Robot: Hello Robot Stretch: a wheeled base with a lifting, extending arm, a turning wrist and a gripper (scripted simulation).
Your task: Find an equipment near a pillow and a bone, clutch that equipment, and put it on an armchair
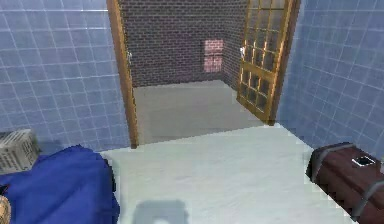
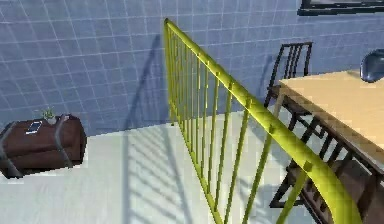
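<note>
A blue cushioned mass (image 1: pixel 55 185), perhaps a bed or a soft seat, fills the forward view's lower left. I cannot make out any equipment, pillow or bone by shape. A small flat light object (image 1: pixel 364 160) lies on top of a dark brown chest (image 1: pixel 345 178) at the forward view's right. That chest (image 2: pixel 40 145) shows again at the arm side view's left, with the flat object (image 2: pixel 34 126) and a tiny green plant (image 2: pixel 50 116) on it.
An open wooden door (image 1: pixel 265 55) leads through a doorway (image 1: pixel 185 95) into a brick-walled room. A grey basket (image 1: pixel 15 150) stands at the far left. A yellow railing (image 2: pixel 235 120) crosses the arm side view, with a wooden table (image 2: pixel 345 105) and dark chairs (image 2: pixel 290 70) behind it.
</note>
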